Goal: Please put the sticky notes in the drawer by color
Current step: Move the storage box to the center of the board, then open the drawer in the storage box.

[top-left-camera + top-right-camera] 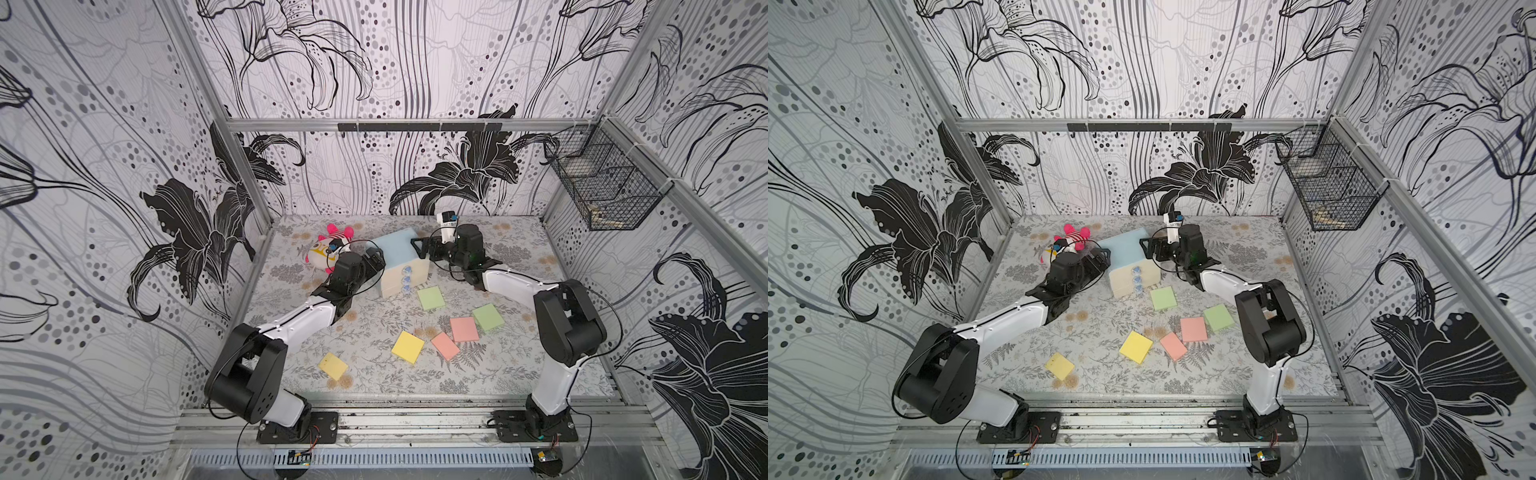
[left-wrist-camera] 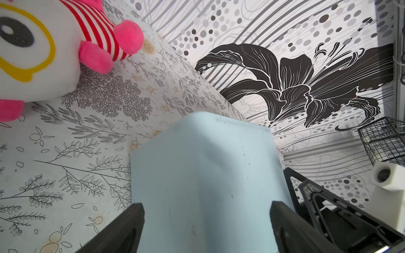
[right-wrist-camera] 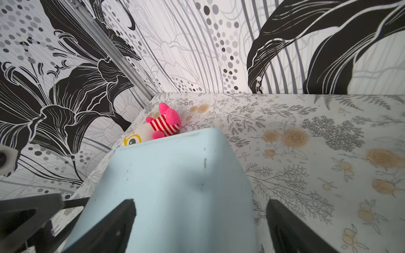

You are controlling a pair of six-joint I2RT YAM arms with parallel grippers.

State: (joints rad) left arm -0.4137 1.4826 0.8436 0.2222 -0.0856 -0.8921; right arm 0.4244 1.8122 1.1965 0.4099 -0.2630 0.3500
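Left gripper (image 1: 375, 258) sits at the near-left upper corner of the drawer (image 1: 398, 252). Its jaws are spread wide, and the left wrist view shows the blue top between them (image 2: 207, 207). I see no squeeze, so I read it as open and holding nothing. Right gripper (image 1: 420, 248) mirrors it at the far-right side, jaws also wide and empty (image 3: 200, 203).

Step, as I judge it: bracing or squaring the chest, with sorting not begun. All three cream fronts look shut, and the knobs (image 1: 406, 279) are untouched.

All six sticky notes lie loose on the tabletop (image 1: 374, 328), near the chest front and toward the robot. These are the green notes (image 1: 431, 298), pink notes (image 1: 464, 329) and yellow notes (image 1: 407, 347).

Next move likely needs a narrow pinch on one small round knob and a straight pull, with the other arm steadying the light box.

Chest is a smooth, hard, rounded-edge cube. Notes are thin flat paper squares, probably awkward to lift off the printed cloth-like surface. A soft plush toy (image 1: 328, 249) lies behind the left gripper.
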